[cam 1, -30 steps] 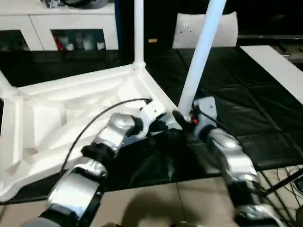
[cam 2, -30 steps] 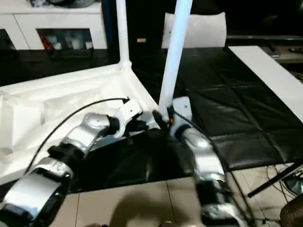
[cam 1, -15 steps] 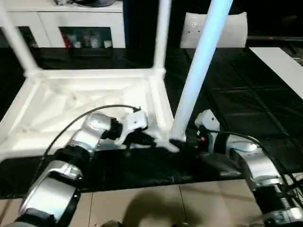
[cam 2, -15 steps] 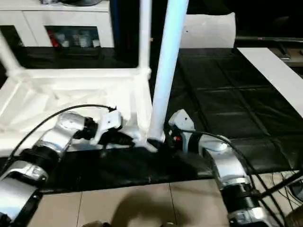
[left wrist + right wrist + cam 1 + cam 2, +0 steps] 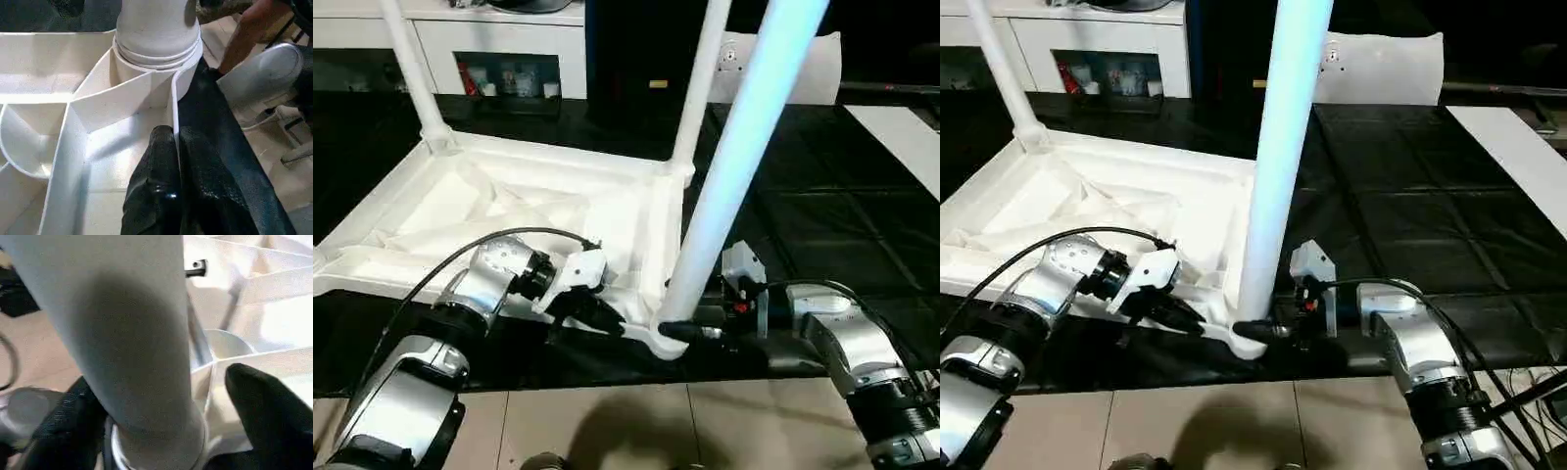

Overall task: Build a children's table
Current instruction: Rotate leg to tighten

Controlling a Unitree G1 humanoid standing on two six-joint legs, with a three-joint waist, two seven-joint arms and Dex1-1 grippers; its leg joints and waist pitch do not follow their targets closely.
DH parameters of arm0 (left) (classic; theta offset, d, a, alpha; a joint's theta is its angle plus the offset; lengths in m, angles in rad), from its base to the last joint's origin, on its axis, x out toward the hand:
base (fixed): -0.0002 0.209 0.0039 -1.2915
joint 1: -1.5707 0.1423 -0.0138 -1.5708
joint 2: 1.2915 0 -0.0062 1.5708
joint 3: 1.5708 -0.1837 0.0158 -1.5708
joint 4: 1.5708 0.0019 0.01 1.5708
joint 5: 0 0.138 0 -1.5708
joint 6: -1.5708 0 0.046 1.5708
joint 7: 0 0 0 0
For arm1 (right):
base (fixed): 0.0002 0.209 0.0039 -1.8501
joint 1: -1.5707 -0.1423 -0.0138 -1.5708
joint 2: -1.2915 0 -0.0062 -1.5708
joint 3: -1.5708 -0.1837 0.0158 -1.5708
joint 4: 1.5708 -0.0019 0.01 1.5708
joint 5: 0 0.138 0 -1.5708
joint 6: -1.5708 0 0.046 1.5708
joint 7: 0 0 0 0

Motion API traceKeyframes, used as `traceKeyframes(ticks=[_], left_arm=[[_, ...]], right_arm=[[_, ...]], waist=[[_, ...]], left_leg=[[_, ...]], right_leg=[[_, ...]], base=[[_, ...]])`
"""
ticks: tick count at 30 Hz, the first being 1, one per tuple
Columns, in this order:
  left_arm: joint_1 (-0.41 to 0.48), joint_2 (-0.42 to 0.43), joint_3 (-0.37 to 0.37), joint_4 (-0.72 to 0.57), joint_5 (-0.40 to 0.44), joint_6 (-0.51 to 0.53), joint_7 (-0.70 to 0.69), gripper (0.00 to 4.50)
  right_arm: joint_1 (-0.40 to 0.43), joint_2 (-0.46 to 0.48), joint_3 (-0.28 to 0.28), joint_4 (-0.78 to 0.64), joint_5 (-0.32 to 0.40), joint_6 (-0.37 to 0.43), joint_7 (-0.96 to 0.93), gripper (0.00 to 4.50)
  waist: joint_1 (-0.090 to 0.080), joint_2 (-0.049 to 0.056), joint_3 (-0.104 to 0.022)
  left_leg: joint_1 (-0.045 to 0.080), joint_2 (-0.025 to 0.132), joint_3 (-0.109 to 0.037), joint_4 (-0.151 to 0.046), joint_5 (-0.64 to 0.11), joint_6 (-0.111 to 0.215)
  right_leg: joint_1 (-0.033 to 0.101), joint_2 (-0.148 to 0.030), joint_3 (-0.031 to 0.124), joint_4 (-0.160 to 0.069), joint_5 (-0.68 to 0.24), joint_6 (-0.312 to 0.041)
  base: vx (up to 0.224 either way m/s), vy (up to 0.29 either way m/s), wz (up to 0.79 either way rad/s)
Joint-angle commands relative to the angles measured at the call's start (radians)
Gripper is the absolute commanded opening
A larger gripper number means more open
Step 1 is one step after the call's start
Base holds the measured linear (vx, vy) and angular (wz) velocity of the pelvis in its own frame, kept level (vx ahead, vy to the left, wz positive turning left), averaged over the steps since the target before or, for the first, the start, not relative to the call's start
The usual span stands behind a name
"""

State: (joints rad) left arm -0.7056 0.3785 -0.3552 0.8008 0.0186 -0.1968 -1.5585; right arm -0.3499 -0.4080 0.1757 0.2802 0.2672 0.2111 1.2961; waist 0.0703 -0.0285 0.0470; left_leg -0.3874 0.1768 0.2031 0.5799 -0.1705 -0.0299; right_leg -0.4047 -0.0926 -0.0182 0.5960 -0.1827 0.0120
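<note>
The children's table [image 5: 538, 211] lies upside down on black floor mats [image 5: 822, 206], all white plastic, its ribbed underside facing up and tapered tubular legs rising from round corner sockets. The nearest leg [image 5: 734, 162] stands in the near corner socket. The left end effector [image 5: 173, 161] is pinched shut on the thin rim wall just beside that socket. The right end effector [image 5: 161, 396] has its black fingers [image 5: 259, 401] spread around the nearest leg's base.
</note>
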Motion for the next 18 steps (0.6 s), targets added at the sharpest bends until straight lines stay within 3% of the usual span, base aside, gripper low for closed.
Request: traceKeyframes(ticks=[1, 2, 7, 15, 18], left_arm=[[0.011, -0.003, -0.060, -0.035, -0.005, -0.012, -0.056, 0.00], [0.011, 0.001, -0.073, -0.041, -0.012, -0.011, -0.056, 0.00], [0.009, 0.008, -0.087, -0.049, -0.019, -0.010, -0.056, 0.00], [0.006, 0.023, -0.112, -0.055, -0.039, -0.007, -0.056, 0.00], [0.010, 0.006, -0.078, -0.055, -0.033, 0.017, -0.052, 0.00]], right_arm=[[-0.018, -0.017, 0.009, -0.022, 0.022, 0.015, 0.027, 3.61], [-0.019, -0.019, 0.015, -0.025, 0.027, 0.023, 0.041, 3.24], [-0.018, -0.025, 0.024, -0.032, 0.036, 0.045, 0.066, 3.00], [-0.019, -0.026, 0.034, -0.041, 0.048, 0.071, 0.083, 2.34], [-0.009, -0.021, 0.036, -0.055, 0.051, 0.086, 0.076, 2.26]], waist=[[0.000, -0.007, -0.061], [0.001, -0.008, -0.061], [0.012, -0.009, -0.061], [0.013, -0.010, -0.061], [0.013, -0.007, -0.060]], left_leg=[[0.028, 0.059, -0.013, -0.066, -0.234, 0.046], [0.029, 0.059, -0.013, -0.066, -0.233, 0.047], [0.030, 0.060, -0.013, -0.065, -0.223, 0.041], [0.031, 0.059, -0.013, -0.066, -0.230, 0.025], [0.031, 0.057, -0.012, -0.065, -0.221, 0.027]], right_leg=[[0.034, -0.047, 0.022, -0.056, -0.167, -0.262], [0.034, -0.047, 0.022, -0.056, -0.167, -0.262], [0.033, -0.047, 0.022, -0.056, -0.172, -0.257], [0.033, -0.046, 0.022, -0.054, -0.177, -0.249], [0.032, -0.045, 0.023, -0.054, -0.161, -0.253]], base=[[0.000, 0.000, 0.00], [0.000, 0.000, 0.00], [0.000, 0.000, 0.00], [0.000, 0.000, 0.00], [0.000, 0.000, 0.00]])
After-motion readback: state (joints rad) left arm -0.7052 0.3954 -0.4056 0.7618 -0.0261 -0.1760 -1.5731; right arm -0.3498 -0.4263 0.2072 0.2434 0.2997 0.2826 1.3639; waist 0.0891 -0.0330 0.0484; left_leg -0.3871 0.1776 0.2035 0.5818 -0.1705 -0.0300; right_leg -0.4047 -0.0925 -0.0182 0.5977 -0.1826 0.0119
